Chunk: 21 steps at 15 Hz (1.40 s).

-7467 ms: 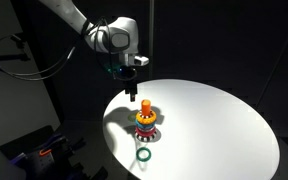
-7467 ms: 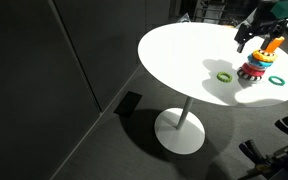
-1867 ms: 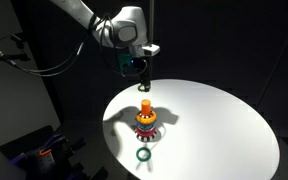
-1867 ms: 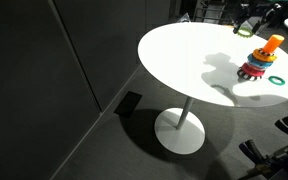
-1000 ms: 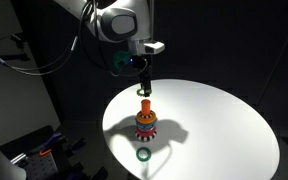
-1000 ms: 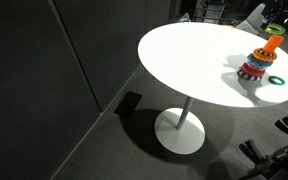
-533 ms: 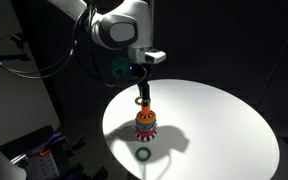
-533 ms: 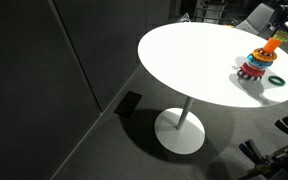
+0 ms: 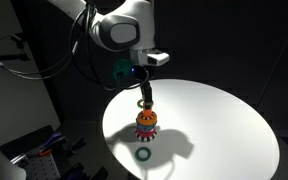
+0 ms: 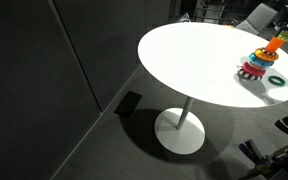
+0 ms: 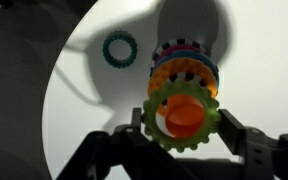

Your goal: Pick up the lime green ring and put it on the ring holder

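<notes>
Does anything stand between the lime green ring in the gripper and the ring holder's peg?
Nothing visible. In the wrist view the gripper holds the lime green ring over the ring holder, whose orange top shows through its open centre. The dark green ring lies aside on the table.

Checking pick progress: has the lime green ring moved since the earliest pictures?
Yes. The lime green ring left the table beside the ring holder and is now up in the gripper, centred over that holder.
</notes>
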### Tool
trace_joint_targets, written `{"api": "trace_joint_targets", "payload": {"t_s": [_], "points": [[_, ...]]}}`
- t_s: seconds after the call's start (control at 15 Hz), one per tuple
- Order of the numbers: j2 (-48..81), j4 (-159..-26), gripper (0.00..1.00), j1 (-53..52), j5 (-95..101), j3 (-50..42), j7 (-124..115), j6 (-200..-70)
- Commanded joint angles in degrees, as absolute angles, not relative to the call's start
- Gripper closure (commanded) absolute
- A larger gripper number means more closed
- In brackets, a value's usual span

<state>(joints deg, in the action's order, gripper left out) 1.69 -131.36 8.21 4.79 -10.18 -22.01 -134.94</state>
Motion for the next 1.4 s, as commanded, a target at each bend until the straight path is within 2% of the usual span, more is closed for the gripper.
{"api": "trace_joint_targets", "payload": {"t_s": [0.0,1.33], "points": [[0.98,-131.98,0.50,8.82,5.33,-10.35,-21.73,-136.78],[3.17,-130.54,0.50,8.36,-1.29,-9.55,-19.13,-139.39]]}}
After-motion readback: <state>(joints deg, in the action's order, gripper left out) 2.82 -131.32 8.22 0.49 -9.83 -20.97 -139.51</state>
